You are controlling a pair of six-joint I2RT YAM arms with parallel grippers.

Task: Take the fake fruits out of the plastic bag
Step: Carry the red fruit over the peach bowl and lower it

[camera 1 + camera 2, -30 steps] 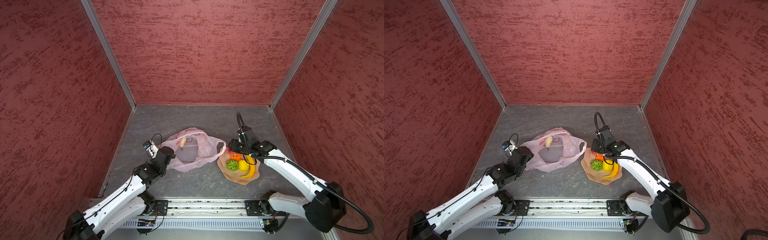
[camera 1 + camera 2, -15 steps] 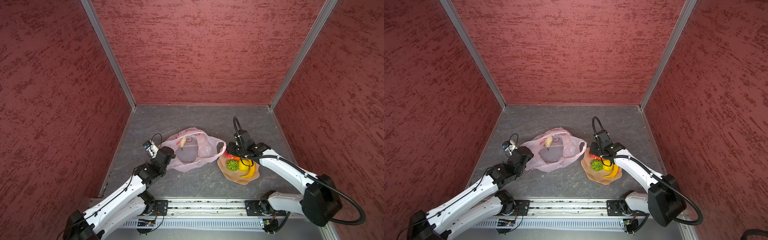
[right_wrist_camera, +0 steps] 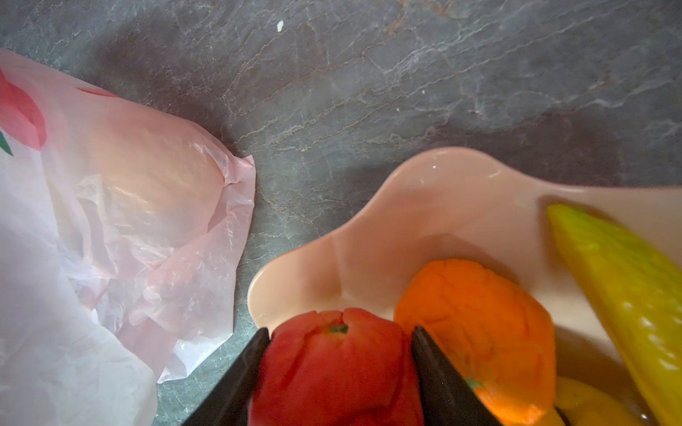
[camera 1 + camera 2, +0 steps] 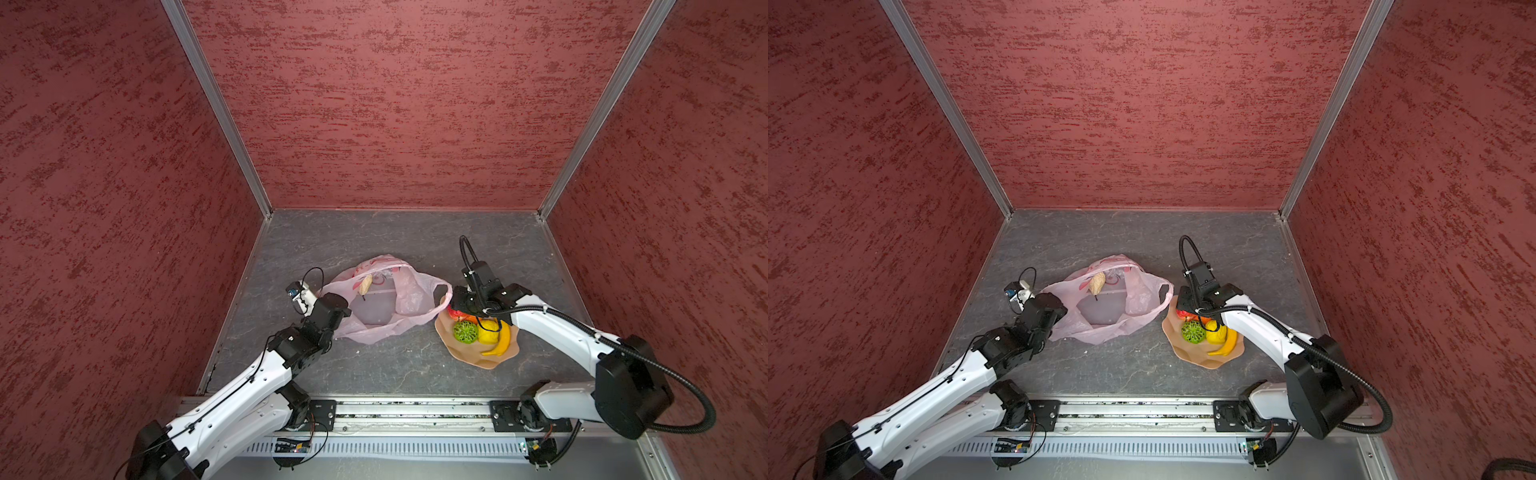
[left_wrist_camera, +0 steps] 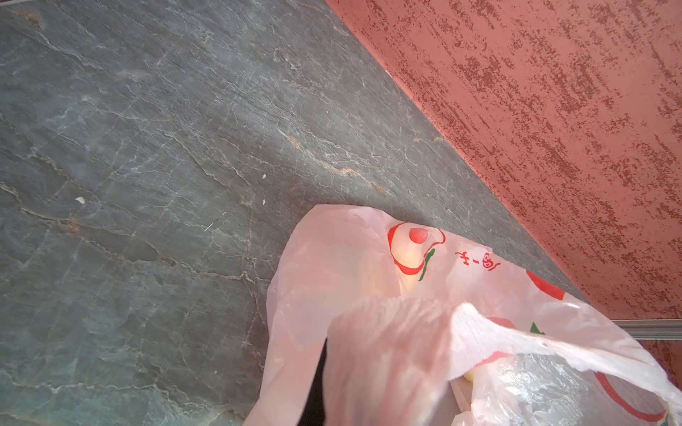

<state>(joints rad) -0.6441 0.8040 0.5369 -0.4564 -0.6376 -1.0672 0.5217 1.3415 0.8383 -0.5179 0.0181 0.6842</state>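
one orange crowds the right pincer's red fruit, bag nearby.

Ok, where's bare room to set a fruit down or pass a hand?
Bare table lies between the bag and the back wall, and in the front strip between bag, dish and rail. Crowded: the bag comes right up to the dish, where the right gripper holds the red fruit. The dish's near rim is bare.

We find wide bare desk behind the bag and in front of it. Between bag and dish only a narrow strip is free. The bag's mouth gapes upward. Walls close three sides.
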